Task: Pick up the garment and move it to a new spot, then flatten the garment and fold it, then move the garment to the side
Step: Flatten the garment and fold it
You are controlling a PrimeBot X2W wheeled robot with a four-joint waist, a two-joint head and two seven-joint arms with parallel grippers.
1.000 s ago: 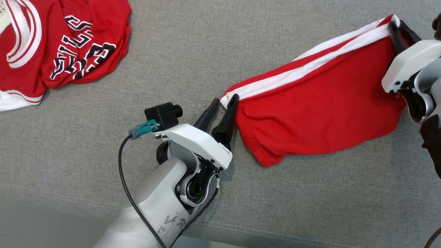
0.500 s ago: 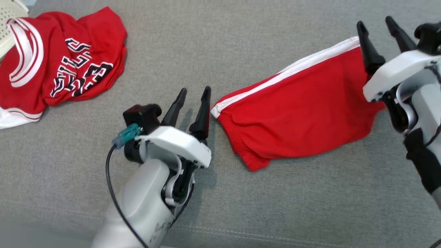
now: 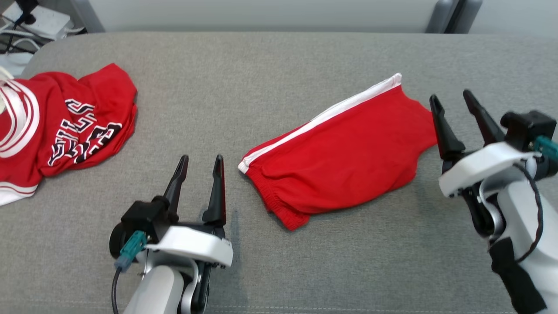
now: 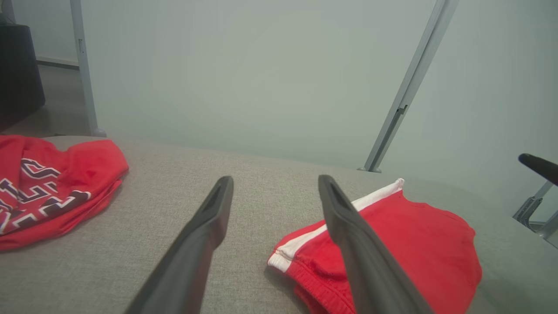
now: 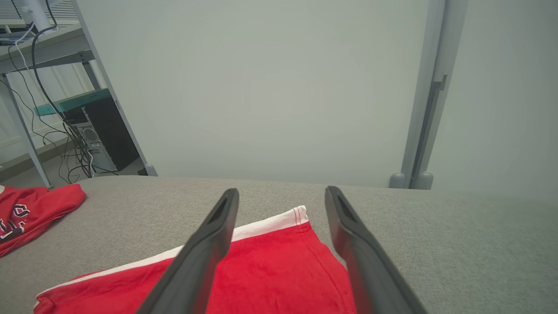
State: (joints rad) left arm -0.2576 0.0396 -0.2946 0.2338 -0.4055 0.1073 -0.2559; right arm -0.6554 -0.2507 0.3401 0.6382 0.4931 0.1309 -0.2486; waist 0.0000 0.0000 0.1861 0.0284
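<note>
A red jersey (image 3: pixel 65 126) lay crumpled at my ten o'clock. My left gripper (image 3: pixel 201 159) was spread wide and empty. The red shorts (image 3: pixel 344 157) lay on the grey cushion (image 3: pixel 261 65) at its two o'clock. My right gripper (image 3: pixel 450 97), also parted and empty, sat at the shorts' three o'clock.

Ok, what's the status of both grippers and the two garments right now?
Red shorts: lying flat on the grey surface, apparently folded in half, held by nothing.
Left gripper: fingers open, empty, left of the shorts.
Right gripper: fingers open, empty, at the shorts' right end.
Red jersey: crumpled, far left, apart from both grippers.
</note>
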